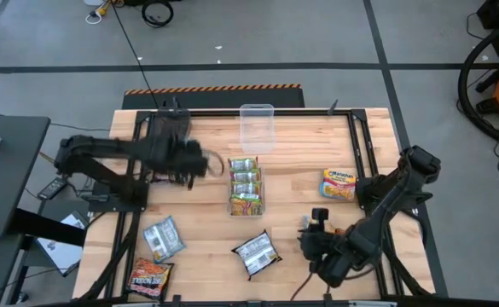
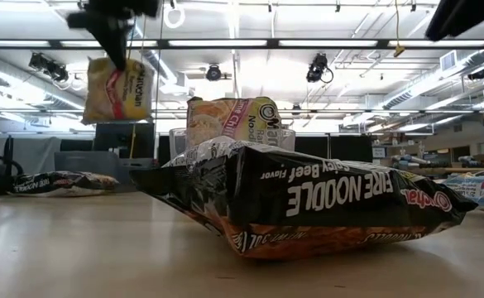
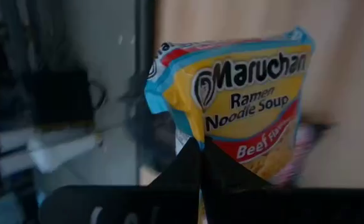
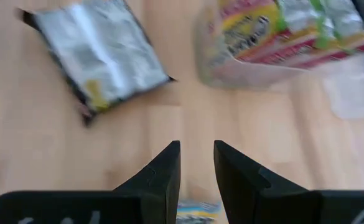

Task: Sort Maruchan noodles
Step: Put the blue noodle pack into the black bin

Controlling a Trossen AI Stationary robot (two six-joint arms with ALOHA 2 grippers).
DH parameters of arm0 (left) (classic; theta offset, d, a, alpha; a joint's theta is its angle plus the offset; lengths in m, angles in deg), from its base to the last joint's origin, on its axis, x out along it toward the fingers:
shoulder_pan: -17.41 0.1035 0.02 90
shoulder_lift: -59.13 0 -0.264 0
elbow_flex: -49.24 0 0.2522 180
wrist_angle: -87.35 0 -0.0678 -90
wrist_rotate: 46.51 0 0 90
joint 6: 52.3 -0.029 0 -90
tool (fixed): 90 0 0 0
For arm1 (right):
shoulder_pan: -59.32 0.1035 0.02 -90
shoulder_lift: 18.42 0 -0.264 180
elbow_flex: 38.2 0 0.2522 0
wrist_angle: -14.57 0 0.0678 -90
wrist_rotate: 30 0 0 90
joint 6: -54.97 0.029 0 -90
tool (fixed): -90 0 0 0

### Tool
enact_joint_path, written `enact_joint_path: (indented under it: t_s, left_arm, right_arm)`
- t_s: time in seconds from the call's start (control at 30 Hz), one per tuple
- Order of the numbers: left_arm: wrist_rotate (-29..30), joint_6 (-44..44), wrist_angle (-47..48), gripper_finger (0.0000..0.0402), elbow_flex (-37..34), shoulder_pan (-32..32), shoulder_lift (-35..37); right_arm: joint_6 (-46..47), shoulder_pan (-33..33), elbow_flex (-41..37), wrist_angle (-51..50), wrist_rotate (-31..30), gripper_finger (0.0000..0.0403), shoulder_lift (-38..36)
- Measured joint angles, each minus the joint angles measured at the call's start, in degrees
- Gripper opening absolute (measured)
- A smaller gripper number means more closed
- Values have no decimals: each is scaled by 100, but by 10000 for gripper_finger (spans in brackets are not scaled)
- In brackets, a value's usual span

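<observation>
Sorting, part done.

Filed: several yellow-green packets (image 1: 245, 189) standing in a row inside a clear bin (image 1: 261, 201) at mid worktop (image 1: 300, 153). A second clear bin (image 1: 256, 127) beyond it appears to hold nothing.

Loose on the worktop: one yellow packet (image 1: 339, 184) on the right side; one silver packet (image 1: 257, 253) near the front centre; another silver packet (image 1: 163, 238) front left; one dark packet (image 1: 149, 278) at the front left corner. In the low view a dark "Fire Noodle" packet (image 2: 308, 199) lies close to the lens. At least four remain to be placed, by this count.

Left end effector (image 3: 201, 149): fingers closed on the upper edge of a yellow beef-flavour Maruchan packet (image 3: 244, 102), held clear of the worktop, left of the filled bin.

Right end effector (image 4: 197, 165): fingers slightly apart with a narrow gap, holding nothing, well above the worktop beside the front-centre silver packet.
</observation>
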Motion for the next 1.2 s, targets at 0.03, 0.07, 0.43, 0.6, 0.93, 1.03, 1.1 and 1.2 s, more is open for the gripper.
enact_joint_path:
  t_s: [0.03, 0.07, 0.43, 0.6, 0.93, 1.03, 1.1, 1.2]
  left_arm:
    - [44, -264, 38, 1, 1, 340, 21]
    - [92, -485, 44, 1, 2, 645, 25]
    - [397, -2705, -1795, 1, -338, 3446, -10]
    - [290, -3679, -2752, 1, -660, 4041, -216]
    - [-75, -4590, -3737, 1, -1092, 4832, -927]
    - [-137, -4849, -4106, 2, -1172, 4901, -1096]
    - [-171, -4998, -4312, 6, -1174, 4966, -1239]
    - [-74, -5142, -4479, 8, -1174, 5059, -1416]
  right_arm:
    - [38, -40, 0, -144, -50, 103, -1]
    - [103, -75, 0, -296, -124, 103, -1]
    - [819, -242, -360, -781, -532, 103, -3]
    - [1459, -247, -700, -782, -476, 103, -3]
    - [2184, -214, -979, -756, -112, 103, -3]
    - [2192, -205, -979, -752, -110, 103, -3]
    - [2197, -205, -979, -741, -108, 103, -3]
    - [2231, -205, -979, -741, -108, 103, -3]
